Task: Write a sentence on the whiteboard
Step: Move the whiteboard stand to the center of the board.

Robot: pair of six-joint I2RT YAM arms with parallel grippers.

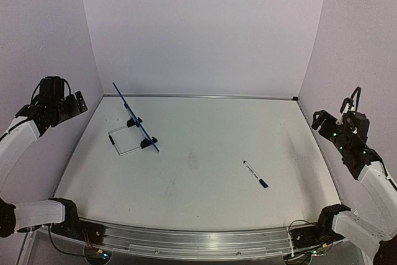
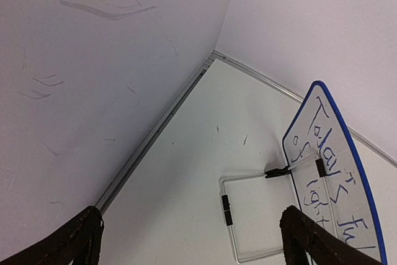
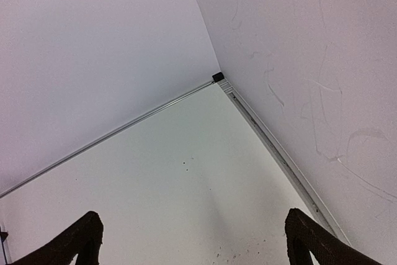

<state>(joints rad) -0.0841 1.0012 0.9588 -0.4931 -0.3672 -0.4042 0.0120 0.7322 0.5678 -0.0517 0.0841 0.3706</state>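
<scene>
Table (image 1: pixel 205 147): white, scuffed, enclosed by pale lilac walls (image 1: pixel 205 29). whiteboard (image 2: pixel 332 172): upright at left rear on a wire stand (image 2: pixel 245 177), edge-on from above. sentence (image 2: pixel 322 147): dark script; I read "Today's", the rest is cut off. marker (image 1: pixel 255 174): lying right of centre. left gripper (image 2: pixel 192 221), right gripper (image 3: pixel 192 221): both spread wide, empty.

The whiteboard (image 1: pixel 136 119) is standing on its edge on the left rear part of the table (image 1: pixel 211 131). From above it is showing edge-on as a thin blue line running diagonally. Its two black clip feet (image 1: pixel 149 143) are resting on the table. In the left wrist view its white face, blue frame and rounded top corner are showing. The sentence (image 2: pixel 332 147) is running across that face in two dark handwritten lines, seemingly "Today's fu…" and "of light", with the picture's edge cutting off the line ends.
</scene>
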